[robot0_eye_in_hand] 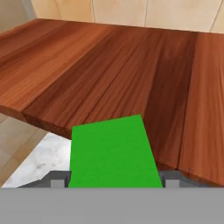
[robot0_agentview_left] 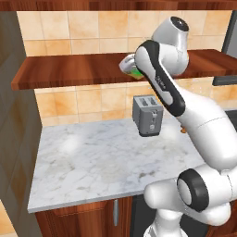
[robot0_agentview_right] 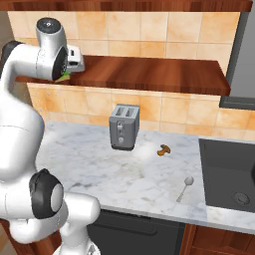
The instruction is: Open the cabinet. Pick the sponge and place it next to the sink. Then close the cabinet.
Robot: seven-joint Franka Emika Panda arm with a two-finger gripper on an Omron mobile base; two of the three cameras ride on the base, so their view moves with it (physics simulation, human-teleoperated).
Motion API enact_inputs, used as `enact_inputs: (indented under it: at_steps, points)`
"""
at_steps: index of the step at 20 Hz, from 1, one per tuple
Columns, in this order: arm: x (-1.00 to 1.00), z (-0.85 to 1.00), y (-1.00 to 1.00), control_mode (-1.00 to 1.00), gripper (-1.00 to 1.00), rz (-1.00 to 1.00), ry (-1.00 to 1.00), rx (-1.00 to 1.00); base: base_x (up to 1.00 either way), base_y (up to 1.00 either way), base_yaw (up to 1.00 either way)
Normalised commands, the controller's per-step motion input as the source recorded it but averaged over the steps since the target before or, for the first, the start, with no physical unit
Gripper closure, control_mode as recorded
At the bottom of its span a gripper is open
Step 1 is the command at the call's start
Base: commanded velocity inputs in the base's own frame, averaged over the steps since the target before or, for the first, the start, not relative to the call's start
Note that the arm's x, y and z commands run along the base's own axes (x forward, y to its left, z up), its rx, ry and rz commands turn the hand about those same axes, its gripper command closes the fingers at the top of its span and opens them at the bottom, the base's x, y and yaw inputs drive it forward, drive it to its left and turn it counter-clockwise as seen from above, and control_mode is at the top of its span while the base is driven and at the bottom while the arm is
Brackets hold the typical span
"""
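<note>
Gripping sponge (robot0_eye_in_hand: pixel 114 153) | claw (robot0_eye_in_hand: pixel 114 180) at shelf edge (robot0_eye_in_hand: pixel 100 127) | toaster (robot0_agentview_right: pixel 124 127) below

Left base view: the sink is mostly hidden behind the arm, and the brown lump (robot0_agentview_left: pixel 183 130) is mostly covered by it. Right base view: the sink (robot0_agentview_right: pixel 226 172) is cut off by the right edge; the sponge (robot0_agentview_right: pixel 63 77) is largely obscured by the hand, its yellow layer apparently indistinct. Hand view: the shelf (robot0_eye_in_hand: pixel 131 83) runs past both side edges.
</note>
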Motion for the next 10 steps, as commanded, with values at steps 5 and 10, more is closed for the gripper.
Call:
enact_inputs:
  at_steps: [5, 10]
  points:
    - [-0.94, 0.00, -0.37, -1.00, 1.00, 0.00, -0.25, 0.02, 0.00, 0.00, 0.00]
    - [-0.94, 0.00, -0.50, -1.00, 1.00, 0.00, -0.17, 0.07, 0.00, 0.00, 0.00]
